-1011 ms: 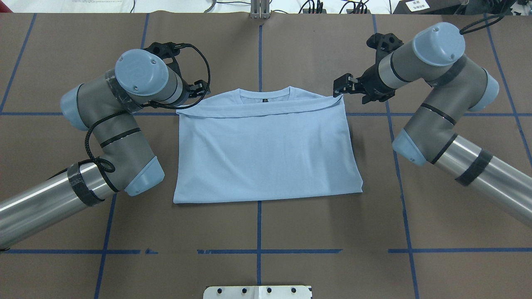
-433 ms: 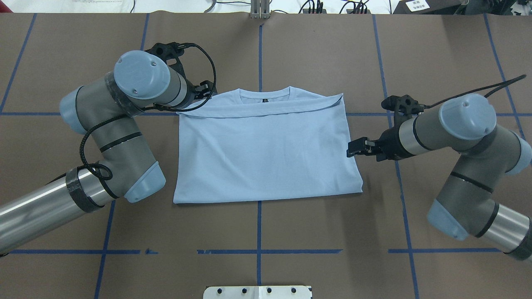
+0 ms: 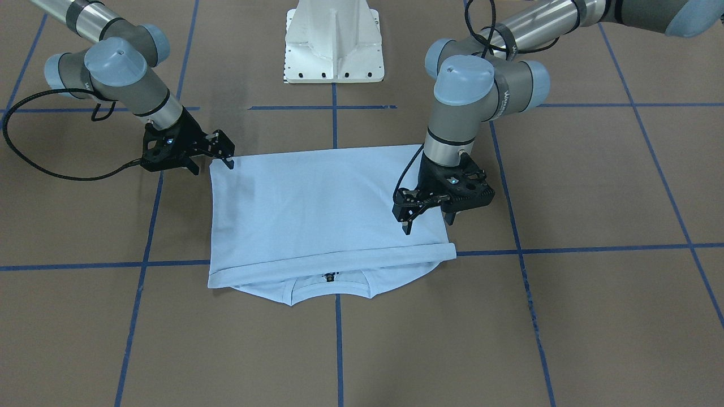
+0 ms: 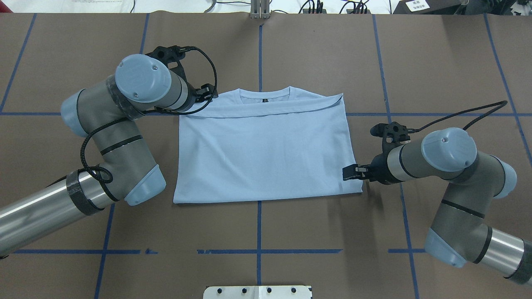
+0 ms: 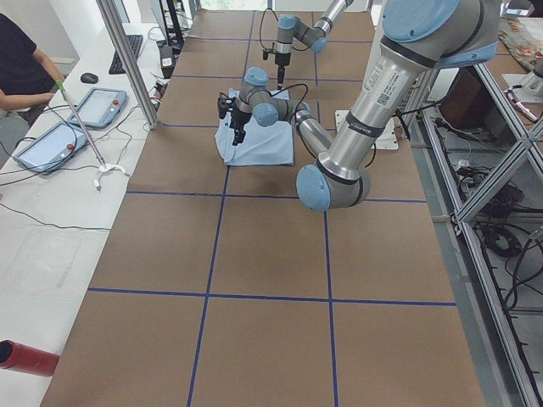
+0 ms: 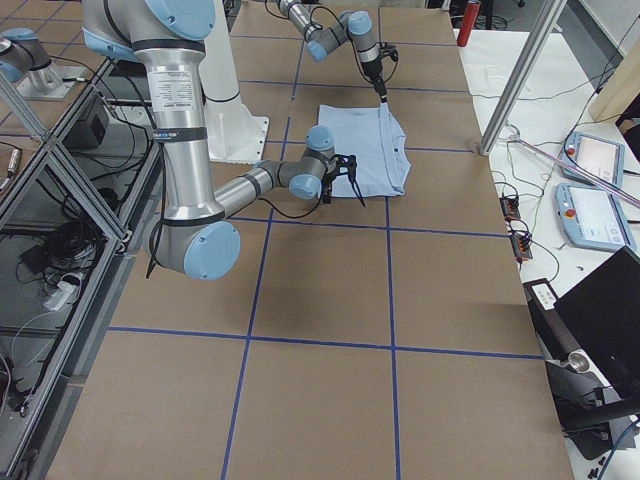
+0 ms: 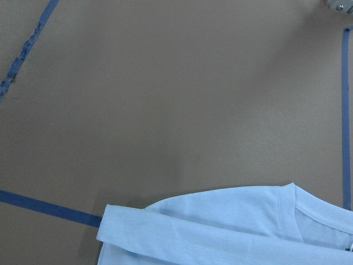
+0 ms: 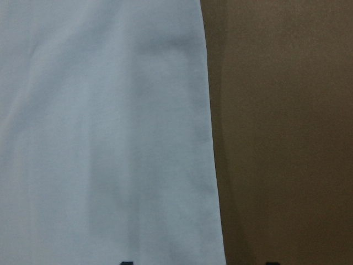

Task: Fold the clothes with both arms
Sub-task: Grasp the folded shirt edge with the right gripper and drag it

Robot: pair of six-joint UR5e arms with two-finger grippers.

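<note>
Right gripper [image 4: 346, 173] has moved down to T-shirt [image 4: 266, 158] near-right edge, jaws apart straddling it; left gripper [image 3: 427, 224] spread open by far-left corner.

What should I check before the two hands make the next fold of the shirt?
1. Shirt lies flat, folded once: ok.
2. Left hand open above the shirt's corner on the hem side: ok.
3. Right hand open at the opposite edge, near the fold: ok.
4. Cloth gripped by either hand: not ok, none yet.
5. Right hand touching the table: cannot tell.
</note>
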